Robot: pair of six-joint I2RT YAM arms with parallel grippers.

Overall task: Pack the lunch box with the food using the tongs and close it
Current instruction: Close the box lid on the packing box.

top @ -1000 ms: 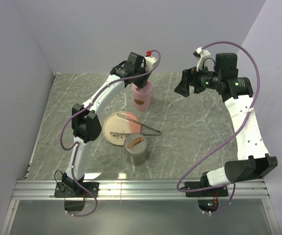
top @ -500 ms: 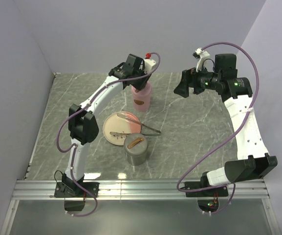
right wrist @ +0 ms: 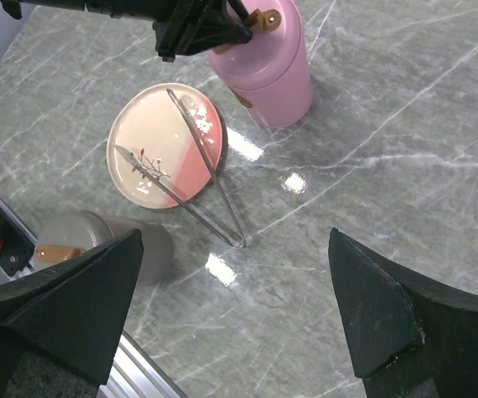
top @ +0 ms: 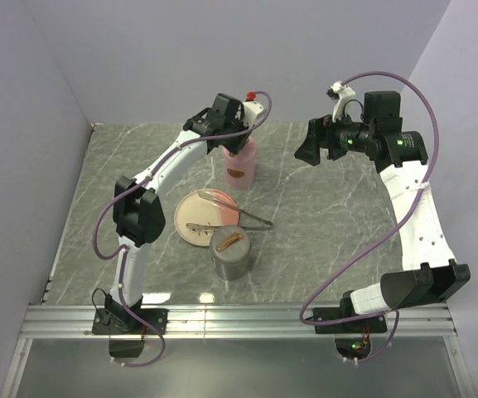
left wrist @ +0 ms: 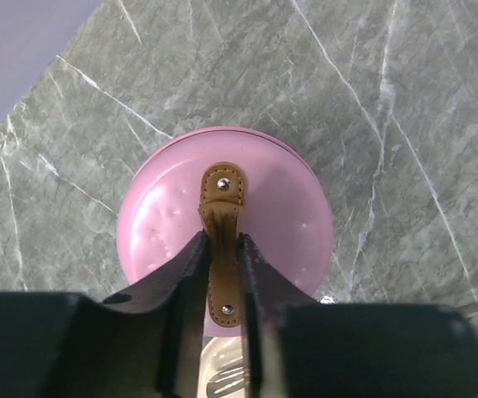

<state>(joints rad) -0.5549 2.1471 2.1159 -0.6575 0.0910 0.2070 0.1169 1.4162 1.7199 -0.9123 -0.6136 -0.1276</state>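
The pink cylindrical lunch box (top: 242, 166) stands at the back of the table with its lid on. A brown strap handle (left wrist: 224, 186) runs across the lid (left wrist: 280, 199). My left gripper (left wrist: 222, 240) comes down from above, shut on this strap, with one finger pressed to each side. The silver tongs (top: 234, 211) lie across the plate (top: 190, 217), their joined end resting on the table (right wrist: 237, 240). No food shows in any view. My right gripper (right wrist: 236, 240) hangs open, high over the table to the right of the lunch box (right wrist: 272, 70), holding nothing.
A pink-and-cream plate (right wrist: 143, 145) with a twig pattern lies in front of the lunch box. A grey cylindrical container (top: 231, 253) with a brown strap on its lid stands just in front of the plate. A metal rail (top: 239, 319) runs along the near edge.
The left arm's elbow has drifted slightly left, and its wrist has shifted a little over the lunch box lid. The right arm, tongs and plate have not moved.
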